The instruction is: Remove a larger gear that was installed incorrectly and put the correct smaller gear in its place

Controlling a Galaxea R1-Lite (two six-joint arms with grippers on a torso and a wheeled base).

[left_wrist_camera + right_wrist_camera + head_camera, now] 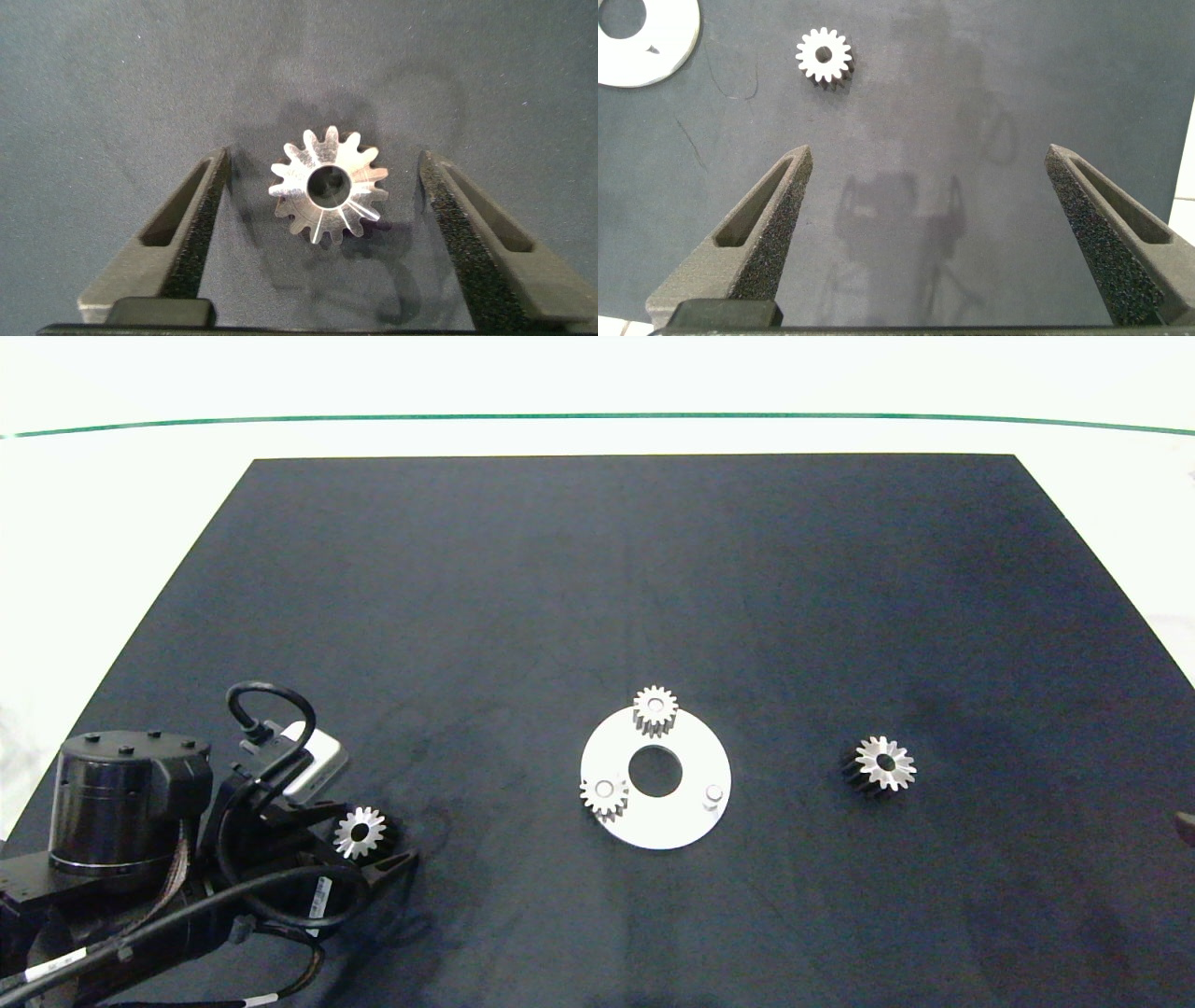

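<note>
**Left gripper spread around the smaller gear; larger gear lying loose to the right**

At the near left corner of the black mat [597, 569], reaches in as a dark arm with looping cables, ending in the left gripper [322, 161]. Stands with jaws spread wide, 1 foam-lined finger [207, 210] on each side of the smaller gear [328, 185], both clear of its teeth. Lies flat on the mat, that gear, silver with long pointed teeth, centre hole facing up.

Near the middle of the mat, lies flat as a round white disc [667, 826] with a large centre hole. Carries 2 small blunt-toothed gears: the far gear [654, 709] at its far rim, the left gear [604, 795] at its left rim. Shows 1 bare peg [713, 793] near its right rim.

Further right, well apart from the disc, rests on the mat as the larger gear [884, 763], silver, short-toothed, touched by nothing.

At the right edge, hovers above bare mat as the right gripper [924, 154], jaws spread wide and holding nothing, the larger gear well beyond its fingertips.
</note>
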